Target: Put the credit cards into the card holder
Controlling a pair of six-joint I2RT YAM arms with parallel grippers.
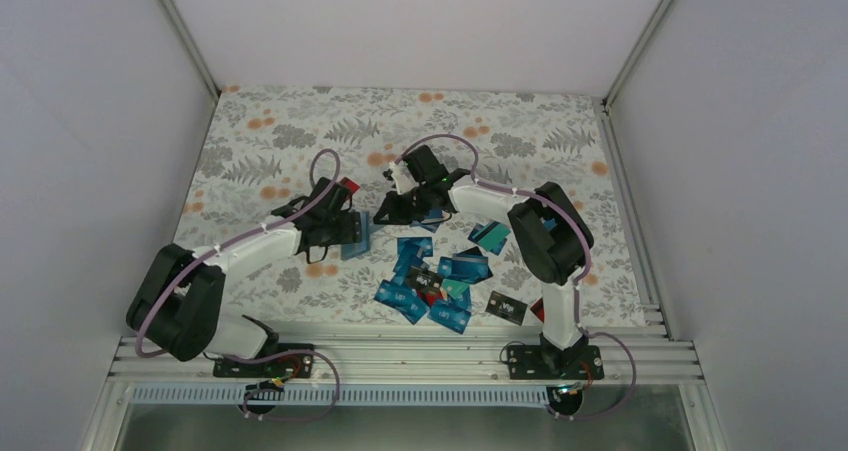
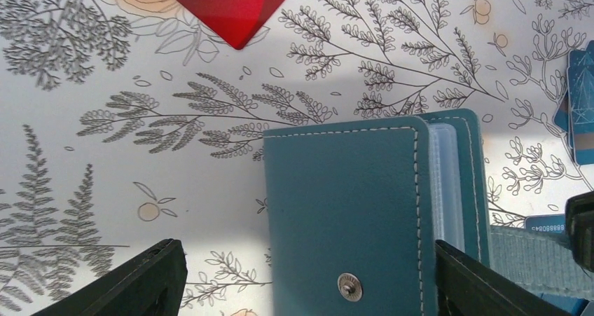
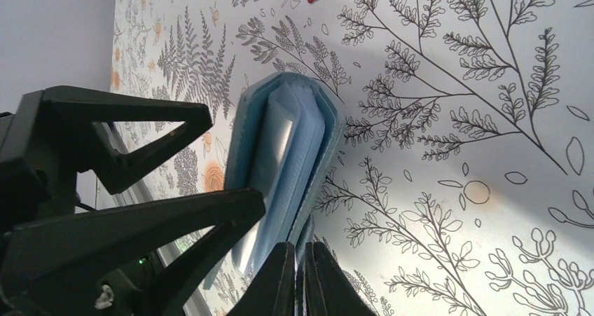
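Left tool point(image 2: 306, 249), jaws wide, straddles the card holder point(image 2: 343, 204) ungripped. Right tool point(image 3: 300, 260), closed, meets its edge; hold unclear. Credit cards point(image 1: 435, 281) lie at its four o'clock on the desk point(image 1: 300, 131).

There is one card holder point(image 2: 350, 211) and at least a dozen credit cards point(image 1: 470, 267), overlapping too much for an exact count.

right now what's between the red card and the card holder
Only bare tablecloth separates red card and card holder, in the left wrist view.
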